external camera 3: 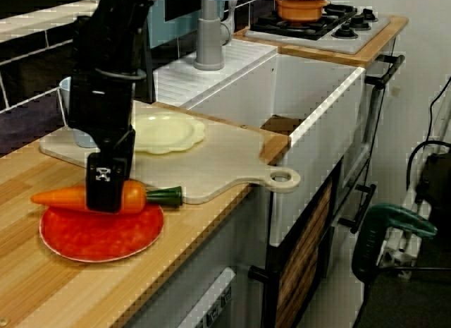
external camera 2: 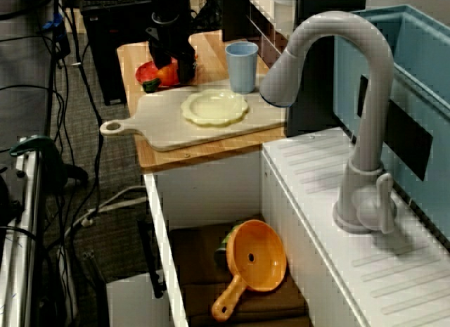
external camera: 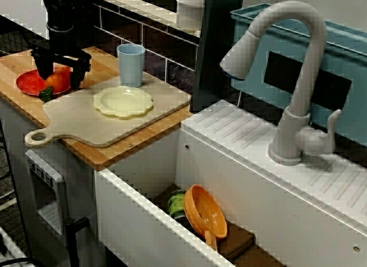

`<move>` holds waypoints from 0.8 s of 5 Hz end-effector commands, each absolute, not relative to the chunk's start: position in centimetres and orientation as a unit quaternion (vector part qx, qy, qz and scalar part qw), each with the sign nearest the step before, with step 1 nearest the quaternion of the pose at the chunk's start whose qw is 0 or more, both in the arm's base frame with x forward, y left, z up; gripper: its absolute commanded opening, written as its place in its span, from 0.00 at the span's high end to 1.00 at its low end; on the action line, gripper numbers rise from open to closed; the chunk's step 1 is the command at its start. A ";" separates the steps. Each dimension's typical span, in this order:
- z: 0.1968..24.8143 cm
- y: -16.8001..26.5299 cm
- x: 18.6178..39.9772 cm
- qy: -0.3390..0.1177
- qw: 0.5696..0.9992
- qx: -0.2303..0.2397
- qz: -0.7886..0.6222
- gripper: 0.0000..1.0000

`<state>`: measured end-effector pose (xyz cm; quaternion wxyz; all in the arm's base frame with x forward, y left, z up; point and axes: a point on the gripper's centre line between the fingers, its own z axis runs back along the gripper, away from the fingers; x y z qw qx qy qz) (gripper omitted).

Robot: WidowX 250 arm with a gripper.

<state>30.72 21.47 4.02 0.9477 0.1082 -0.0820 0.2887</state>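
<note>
In the view from the counter's end, an orange carrot (external camera 3: 60, 197) with a green top lies across the far rim of a red plate (external camera 3: 99, 238) on the wooden counter. My black gripper (external camera 3: 108, 190) reaches straight down over the carrot's middle, one finger (external camera 3: 106, 180) hiding part of it. Seen across the sink, the gripper (external camera: 57, 76) stands open, its fingers at the ends of their rail on either side of the carrot (external camera: 57, 82). The view from above the faucet shows the same straddle of gripper (external camera 2: 172, 70) and carrot (external camera 2: 166, 75).
Beside the red plate (external camera: 26, 83) lies a pale cutting board (external camera: 114, 128) bearing a yellow scalloped plate (external camera: 123, 101), with a blue cup (external camera: 131, 63) behind. The sink (external camera: 143, 221) holds an orange strainer (external camera: 205, 212) and a green can (external camera: 176, 204). A grey faucet (external camera: 292, 95) stands to the right.
</note>
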 end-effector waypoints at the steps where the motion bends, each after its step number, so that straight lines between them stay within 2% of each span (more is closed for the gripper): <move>1: 6.2 21.9 30.1 -0.098 0.948 0.112 0.280 1.00; 4: 9.4 20.3 29.8 -0.101 0.961 0.085 0.244 1.00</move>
